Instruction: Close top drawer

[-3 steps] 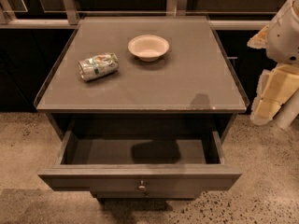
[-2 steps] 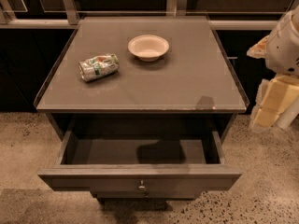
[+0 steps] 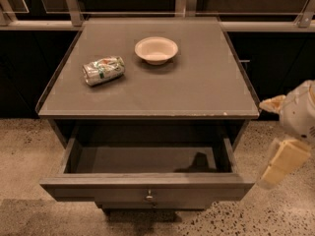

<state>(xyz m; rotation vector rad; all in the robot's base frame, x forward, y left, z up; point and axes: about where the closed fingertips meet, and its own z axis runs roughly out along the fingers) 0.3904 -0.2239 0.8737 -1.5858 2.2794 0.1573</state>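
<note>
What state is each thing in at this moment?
top drawer: pulled out, open.
can: crushed, lying on its side on the cabinet top.
bowl: upright on the cabinet top.
tool: low, just right of the drawer's front corner.

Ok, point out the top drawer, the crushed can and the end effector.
top drawer (image 3: 108,193): camera view, its front panel.
crushed can (image 3: 103,70): camera view, its side.
end effector (image 3: 285,146): camera view, right edge beside the top drawer, pale body.
</note>
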